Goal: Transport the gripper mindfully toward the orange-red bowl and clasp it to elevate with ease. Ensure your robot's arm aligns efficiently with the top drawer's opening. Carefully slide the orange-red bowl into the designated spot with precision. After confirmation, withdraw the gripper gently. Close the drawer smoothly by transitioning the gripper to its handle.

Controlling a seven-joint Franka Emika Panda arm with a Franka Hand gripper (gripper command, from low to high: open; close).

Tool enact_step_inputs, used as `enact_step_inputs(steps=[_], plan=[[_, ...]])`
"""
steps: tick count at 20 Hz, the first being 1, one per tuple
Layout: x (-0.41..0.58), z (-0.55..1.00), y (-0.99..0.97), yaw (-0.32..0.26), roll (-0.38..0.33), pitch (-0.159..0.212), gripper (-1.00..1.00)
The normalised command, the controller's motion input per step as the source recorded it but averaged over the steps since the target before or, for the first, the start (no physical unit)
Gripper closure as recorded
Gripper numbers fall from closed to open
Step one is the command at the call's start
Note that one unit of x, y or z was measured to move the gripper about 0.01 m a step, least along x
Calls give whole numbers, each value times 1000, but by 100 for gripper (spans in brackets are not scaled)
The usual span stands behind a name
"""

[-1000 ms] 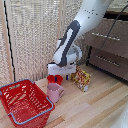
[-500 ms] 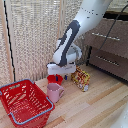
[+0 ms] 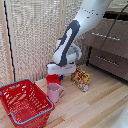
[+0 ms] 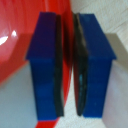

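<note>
Step in hand: the grasp on the orange-red bowl (image 3: 52, 78) is judged to be under way, with the lift not yet begun.
Gripper: the gripper (image 3: 61, 75) is seen lowered at the bowl's edge; in the wrist view its blue fingertips (image 4: 46, 65) are drawn almost together, with only a thin dark slit left between them and red showing beside them. Whether the rim is actually pinched cannot be told.
Bowl's place: it rests on the wooden floor (image 3: 100, 105), just behind the pink mug (image 3: 54, 92), between the red mesh basket (image 3: 22, 102) and the snack packet (image 3: 80, 79).
Robot's arm: the robot's arm (image 3: 75, 35) is bent down over the bowl.
Drawer: the top drawer (image 3: 107, 36) and its handle (image 3: 106, 35) are well apart, at the exterior view's right; it appears shut.
Next move: a straight, gentle lift is called for, clear of the mug, before any swing toward the drawer.
Change from the earlier frames: the gripper's fingers have closed from wide open to almost together; arm, bowl and mug are found in the same places.
</note>
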Motion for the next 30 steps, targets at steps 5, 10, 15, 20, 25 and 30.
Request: enact_step_inputs(steps=[5, 10, 15, 20, 25, 30], plan=[[0, 70, -30, -5, 8, 0, 100], [28, 845, -3, -15, 1, -17, 100], [102, 1000, 0, -8, 0, -44, 100], [39, 983, 0, 0, 0, -46, 100], [0, 901, 0, 0, -2, -5, 100], [-8, 889, 0, 0, 0, 0, 100]])
